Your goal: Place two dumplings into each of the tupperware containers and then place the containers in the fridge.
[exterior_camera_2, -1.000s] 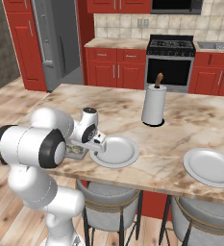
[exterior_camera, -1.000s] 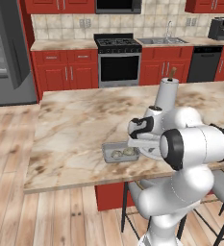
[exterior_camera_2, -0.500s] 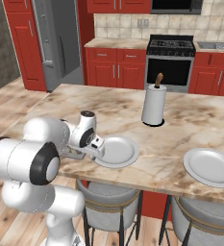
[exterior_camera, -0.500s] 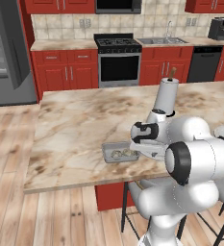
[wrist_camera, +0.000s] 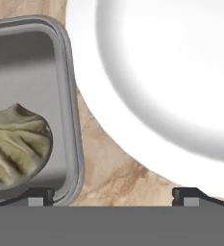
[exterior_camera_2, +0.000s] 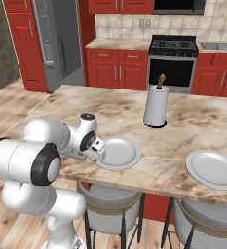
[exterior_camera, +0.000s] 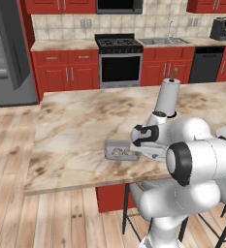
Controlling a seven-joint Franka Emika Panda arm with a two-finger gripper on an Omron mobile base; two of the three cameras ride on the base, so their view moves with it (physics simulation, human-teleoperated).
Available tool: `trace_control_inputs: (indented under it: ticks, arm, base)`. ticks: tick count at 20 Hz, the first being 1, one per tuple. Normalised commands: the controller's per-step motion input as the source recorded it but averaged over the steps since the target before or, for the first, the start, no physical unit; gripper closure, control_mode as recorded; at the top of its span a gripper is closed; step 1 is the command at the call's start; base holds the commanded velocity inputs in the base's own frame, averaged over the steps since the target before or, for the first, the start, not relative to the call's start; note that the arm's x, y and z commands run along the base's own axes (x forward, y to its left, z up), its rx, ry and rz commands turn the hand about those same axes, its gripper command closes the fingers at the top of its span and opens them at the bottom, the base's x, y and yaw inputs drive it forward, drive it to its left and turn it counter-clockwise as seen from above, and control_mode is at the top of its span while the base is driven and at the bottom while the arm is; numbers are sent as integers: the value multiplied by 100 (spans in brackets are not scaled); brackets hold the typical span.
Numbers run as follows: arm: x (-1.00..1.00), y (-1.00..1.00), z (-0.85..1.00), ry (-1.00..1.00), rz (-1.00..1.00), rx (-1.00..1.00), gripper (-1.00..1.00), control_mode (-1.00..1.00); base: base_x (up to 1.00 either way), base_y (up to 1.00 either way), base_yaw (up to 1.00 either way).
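Hovering low over the counter (exterior_camera: 71,131) with the tool (wrist_camera: 113,194) spread wide, pinching nothing. Looking down on a strip of bare counter between the tupperware container (wrist_camera: 71,101) and the white plate (wrist_camera: 156,72). Seeing the container off to the left of the tool in the hand view, with one fingertip (wrist_camera: 39,194) right at its rim. Seeing also a dumpling (wrist_camera: 15,144) lying inside it, and the container's long side running along the front edge of the counter in the left base view. Probably needing a shift toward the container for taking its rim. Standing well apart from the fridge (exterior_camera: 5,53), far on the left. Comparing with a second ago: having sunk a little lower with the hand, while finding the container nudged and turned slightly, and the plate in the same place.
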Motion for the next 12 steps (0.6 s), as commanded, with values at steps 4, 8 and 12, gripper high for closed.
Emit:
trace_control_inputs:
  ticks: [4,8,12]
  arm:
    - [5,0,10,0,-9,0,-100,-100]
    - [0,0,24,0,-7,0,-100,-100]
    - [0,0,2,0,-6,0,-100,-100]
  base:
    - [0,0,0]
    - [0,0,0]
    - [0,0,0]
